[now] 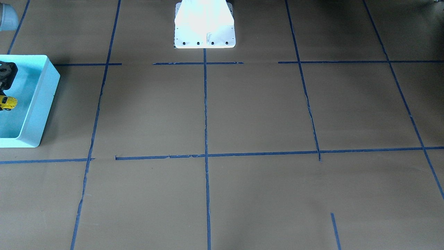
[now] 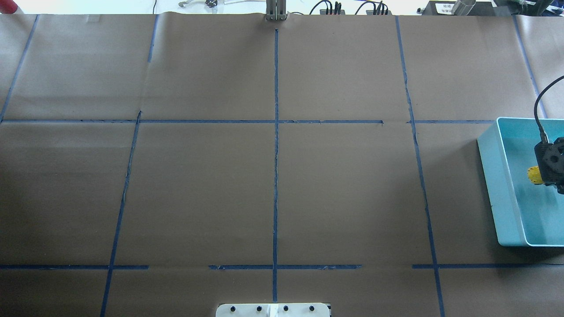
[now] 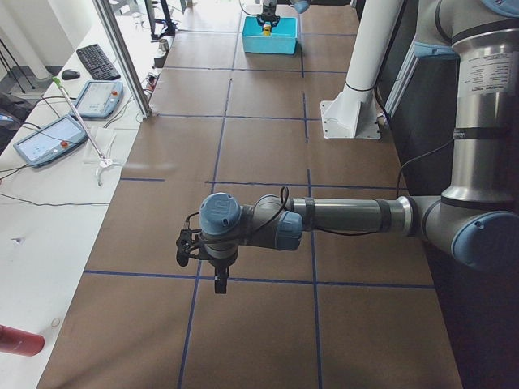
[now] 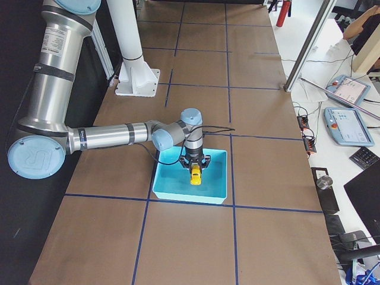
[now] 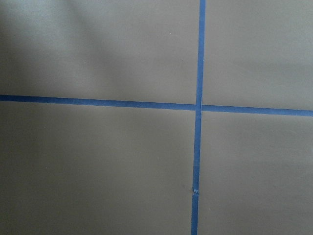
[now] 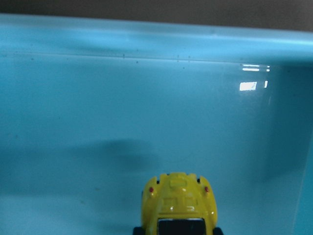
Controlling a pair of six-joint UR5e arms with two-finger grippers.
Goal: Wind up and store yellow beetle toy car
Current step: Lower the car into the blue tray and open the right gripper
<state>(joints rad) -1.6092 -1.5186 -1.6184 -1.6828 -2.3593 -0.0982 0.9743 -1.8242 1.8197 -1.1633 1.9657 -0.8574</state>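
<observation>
The yellow beetle toy car (image 6: 179, 205) hangs inside the light blue bin (image 4: 178, 191), a little above its floor, where its shadow falls. My right gripper (image 4: 195, 167) is shut on the car from above. The car also shows in the front-facing view (image 1: 8, 103) and the overhead view (image 2: 533, 175), partly hidden by the black gripper body (image 2: 551, 163). My left gripper (image 3: 217, 279) hovers over bare table far from the bin; it shows only in the exterior left view, so I cannot tell whether it is open or shut.
The bin (image 2: 498, 185) stands at the table's right end in the overhead view. Brown paper with blue tape lines (image 5: 198, 106) covers the table. The robot's white base (image 1: 204, 31) is at the middle. Tablets and cables (image 4: 347, 124) lie beyond the table edge.
</observation>
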